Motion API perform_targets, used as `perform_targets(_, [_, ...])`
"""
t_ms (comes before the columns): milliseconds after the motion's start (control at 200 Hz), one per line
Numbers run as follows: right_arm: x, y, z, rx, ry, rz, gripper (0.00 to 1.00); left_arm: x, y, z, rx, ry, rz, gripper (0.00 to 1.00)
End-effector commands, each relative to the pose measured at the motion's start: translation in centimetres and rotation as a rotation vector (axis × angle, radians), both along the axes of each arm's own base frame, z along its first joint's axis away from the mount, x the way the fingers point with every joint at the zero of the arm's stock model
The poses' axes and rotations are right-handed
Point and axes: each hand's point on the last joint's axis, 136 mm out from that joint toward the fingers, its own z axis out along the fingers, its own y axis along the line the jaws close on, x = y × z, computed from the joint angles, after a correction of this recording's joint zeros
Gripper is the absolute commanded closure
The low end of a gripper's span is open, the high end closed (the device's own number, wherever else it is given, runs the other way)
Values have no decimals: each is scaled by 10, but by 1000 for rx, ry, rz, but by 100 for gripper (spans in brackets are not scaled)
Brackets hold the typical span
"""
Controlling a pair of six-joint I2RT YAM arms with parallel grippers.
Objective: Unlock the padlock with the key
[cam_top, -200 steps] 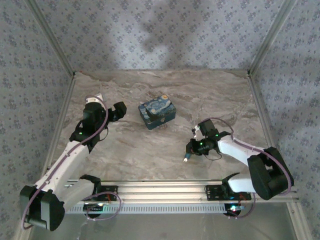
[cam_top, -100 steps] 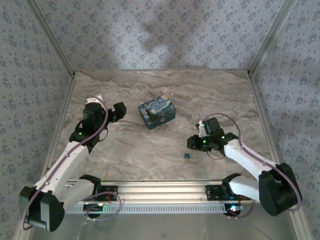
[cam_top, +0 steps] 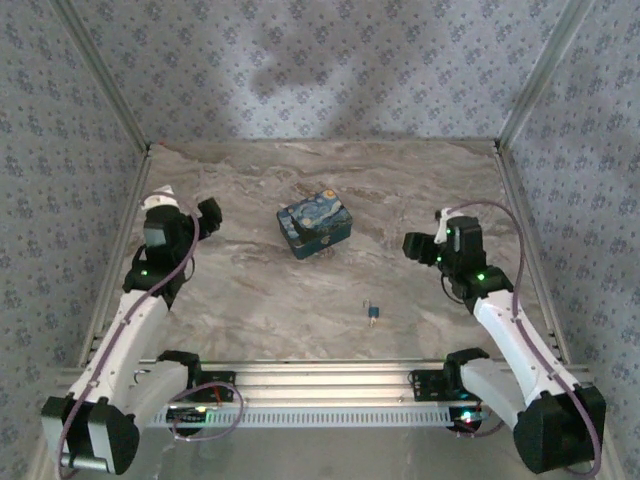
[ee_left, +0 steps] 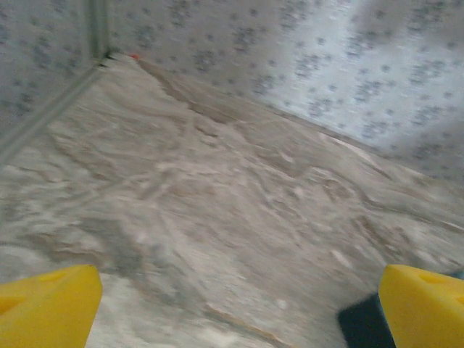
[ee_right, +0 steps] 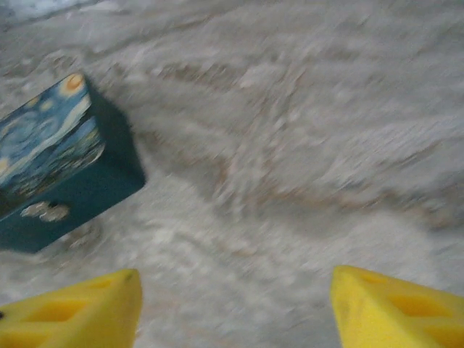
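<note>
A dark-blue box with a starry swirl print lies mid-table; its side carries a small silvery fitting [ee_right: 45,211]. The padlock [cam_top: 372,313], tiny and blue-green, lies loose on the marbled tabletop in front of the box, the key at its near end. My right gripper [cam_top: 417,246] hovers right of the box and behind the padlock, open, its yellow fingers [ee_right: 400,310] wide apart over bare table; the box [ee_right: 51,163] sits ahead to their left. My left gripper [cam_top: 210,215] stands open left of the box, a dark box corner [ee_left: 357,326] beside its right fingertip [ee_left: 424,304].
Patterned walls [cam_top: 320,70] with metal corner posts [cam_top: 100,75] enclose the table on three sides. A metal rail [cam_top: 320,378] with both arm bases runs along the near edge. Open tabletop [cam_top: 280,310] lies around the padlock.
My right gripper opened and let go of the padlock, which now lies on the table. The right arm drew back to the right; the left arm drew back to the left.
</note>
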Motion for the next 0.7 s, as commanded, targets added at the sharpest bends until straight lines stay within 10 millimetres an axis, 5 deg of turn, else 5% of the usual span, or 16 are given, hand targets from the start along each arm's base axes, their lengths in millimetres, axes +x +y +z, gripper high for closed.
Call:
perform_targets(0, [18,-37,21,-85,-144,-121,17,-3,27,9,85,-21,78,2])
perform_targets(80, [23,-58,20,-107,-185,-188,0,-4,37,1,114,-18,98,2])
perform_targets(320, [27,-95,-24,-240,-168,-236,0,-9,51,-41,240,22,118,2])
perform_targets(695, [40,-96,-45,-242,-281,-202,0,-8,47,-77,205,67,94,2])
